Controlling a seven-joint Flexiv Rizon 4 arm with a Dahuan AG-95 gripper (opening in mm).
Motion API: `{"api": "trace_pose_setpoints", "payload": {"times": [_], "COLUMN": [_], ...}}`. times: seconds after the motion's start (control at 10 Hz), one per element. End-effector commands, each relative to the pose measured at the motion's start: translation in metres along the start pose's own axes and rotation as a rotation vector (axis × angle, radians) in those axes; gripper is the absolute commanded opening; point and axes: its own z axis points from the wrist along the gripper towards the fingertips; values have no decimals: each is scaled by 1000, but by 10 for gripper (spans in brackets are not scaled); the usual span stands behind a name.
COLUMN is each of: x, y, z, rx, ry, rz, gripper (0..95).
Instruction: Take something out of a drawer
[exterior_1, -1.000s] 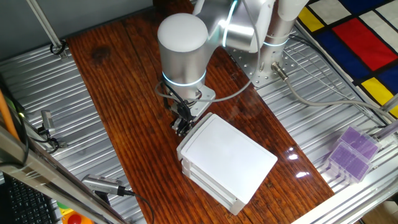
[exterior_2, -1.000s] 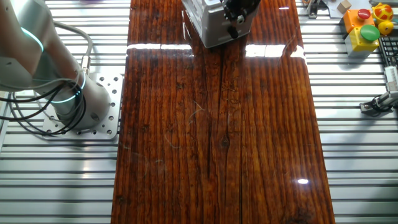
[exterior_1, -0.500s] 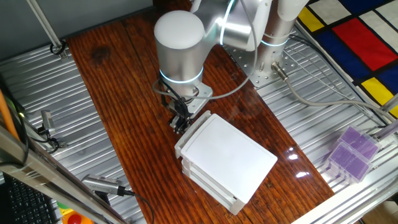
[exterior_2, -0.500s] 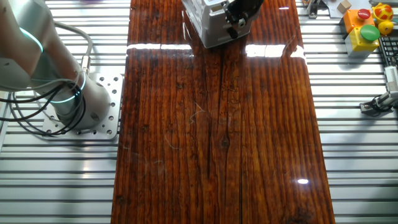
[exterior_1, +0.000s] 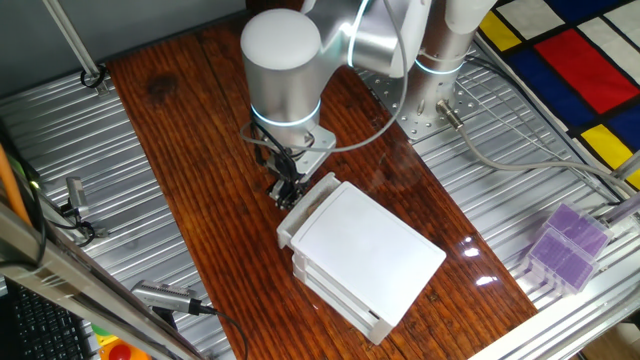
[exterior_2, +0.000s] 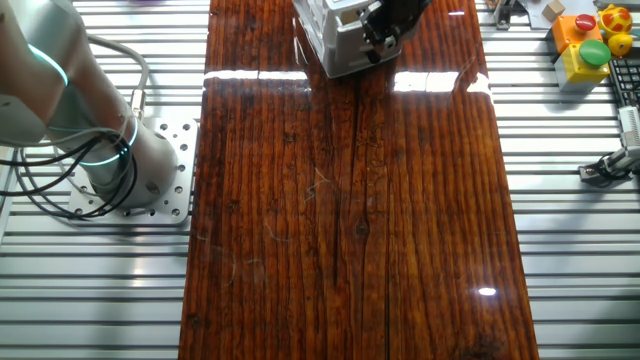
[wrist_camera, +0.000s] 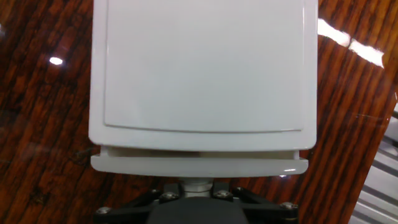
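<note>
The drawer (wrist_camera: 199, 165) is the topmost tray of a white stacked box (exterior_1: 365, 255) standing on the wooden table. It is white plastic and shallow, and it sits pulled out only slightly, its front panel standing just clear of the box edge with a narrow dark slit behind it. A small round white knob (wrist_camera: 197, 185) sticks out from the middle of the front. In the other fixed view the drawer (exterior_2: 345, 15) shows at the top edge. The block inside can be seen only in part.
</note>
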Motion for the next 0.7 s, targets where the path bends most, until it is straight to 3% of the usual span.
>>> {"api": "trace_pose_setpoints", "payload": {"times": [0.1,0.7], "x": [3,16], "y": [1,6], "z": [-1,-3], "rx": [-4,-4], "ry": [-4,-4], "rz": [-5,-14], "gripper": [0,0]}}
